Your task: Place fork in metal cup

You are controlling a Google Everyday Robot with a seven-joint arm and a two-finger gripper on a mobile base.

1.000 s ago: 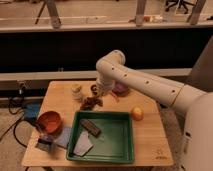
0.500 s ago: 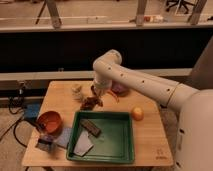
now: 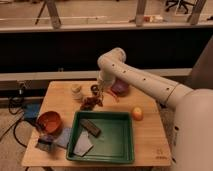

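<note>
Item: metal cup on the desk, cream jar to its left; my hand just above the cup, grip I cannot tell; fork unseen, so I judge placement unconfirmed.

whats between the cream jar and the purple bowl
The metal cup, with the gripper right beside it, seen in the camera view.

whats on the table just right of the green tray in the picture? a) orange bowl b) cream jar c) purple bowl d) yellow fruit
d, the yellow fruit lies by the green tray's right rim; the gripper is behind the tray, by the metal cup.
</note>
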